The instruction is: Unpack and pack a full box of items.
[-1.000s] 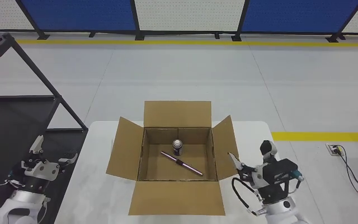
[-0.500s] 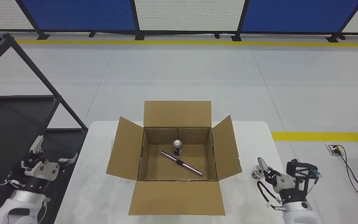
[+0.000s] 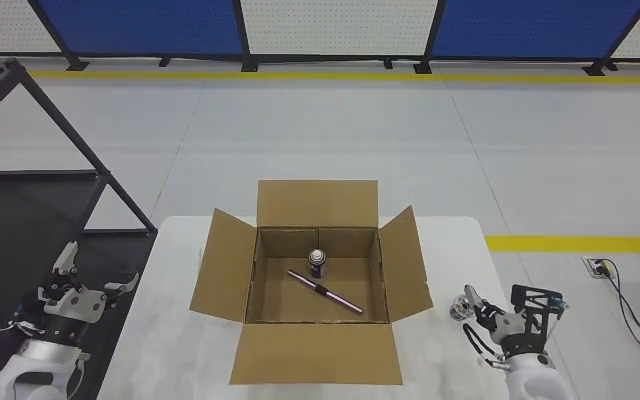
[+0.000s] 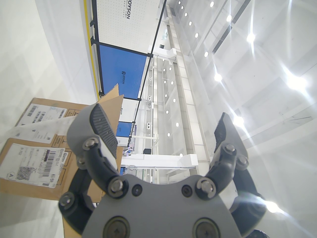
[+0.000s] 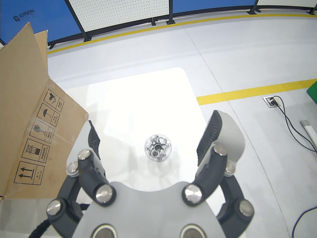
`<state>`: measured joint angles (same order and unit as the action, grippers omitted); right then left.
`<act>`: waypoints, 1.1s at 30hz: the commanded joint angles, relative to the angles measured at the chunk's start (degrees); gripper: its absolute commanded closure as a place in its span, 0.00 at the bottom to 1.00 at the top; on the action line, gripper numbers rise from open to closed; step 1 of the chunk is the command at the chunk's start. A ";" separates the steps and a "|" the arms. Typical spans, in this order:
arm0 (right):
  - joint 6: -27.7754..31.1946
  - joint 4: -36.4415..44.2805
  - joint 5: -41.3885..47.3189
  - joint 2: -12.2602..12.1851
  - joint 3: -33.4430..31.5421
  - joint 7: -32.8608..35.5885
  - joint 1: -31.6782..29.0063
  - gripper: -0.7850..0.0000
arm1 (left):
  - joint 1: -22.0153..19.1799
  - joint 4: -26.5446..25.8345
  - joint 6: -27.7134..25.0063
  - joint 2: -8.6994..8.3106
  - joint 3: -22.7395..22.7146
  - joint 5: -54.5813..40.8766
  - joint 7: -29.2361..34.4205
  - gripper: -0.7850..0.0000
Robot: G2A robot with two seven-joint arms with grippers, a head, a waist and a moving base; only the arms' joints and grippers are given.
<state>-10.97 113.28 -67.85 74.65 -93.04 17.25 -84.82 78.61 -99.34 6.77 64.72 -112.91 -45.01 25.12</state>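
The open cardboard box (image 3: 318, 205) stands mid-table with all flaps spread. A thin dark pen (image 3: 325, 291) lies slanted on its floor, and a small dark bottle with a pale round cap (image 3: 317, 262) stands near its back wall. A small silvery metal part (image 5: 157, 147) rests on the white table (image 5: 138, 87) right of the box (image 5: 37, 115), also seen from above as the part (image 3: 461, 305). My right gripper (image 5: 153, 122) is open just to the right of the part, not touching it, near the table's right front corner (image 3: 480, 318). My left gripper (image 4: 161, 115) is open and empty, tilted upward, left of the table (image 3: 95, 270).
A black metal frame (image 3: 60, 130) stands at the far left beside the table. The box's right flap (image 3: 405, 262) slopes out toward the right arm. A floor socket with a cable (image 5: 272, 101) lies on the floor to the right.
The right arm has drawn back from the box's right flap toward the table's right front corner. The silvery part now sits on the table in front of it. The left arm is unmoved.
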 commanded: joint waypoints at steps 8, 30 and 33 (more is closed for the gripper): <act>0.40 -2.26 -7.56 0.11 4.98 -0.82 1.59 0.00 | 0.00 0.00 0.00 0.00 0.00 0.00 0.00 0.00; 3.40 -17.03 -13.42 -0.03 5.11 9.88 8.14 0.00 | 0.00 0.00 0.00 0.00 0.00 0.00 0.00 0.00; 3.68 -18.92 -12.78 -0.02 4.93 10.83 9.51 0.00 | 0.00 0.00 0.00 0.00 0.00 0.00 0.00 0.00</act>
<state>-7.27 94.89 -80.72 74.62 -88.08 27.80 -75.72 78.61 -99.34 6.77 64.72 -112.91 -45.01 25.12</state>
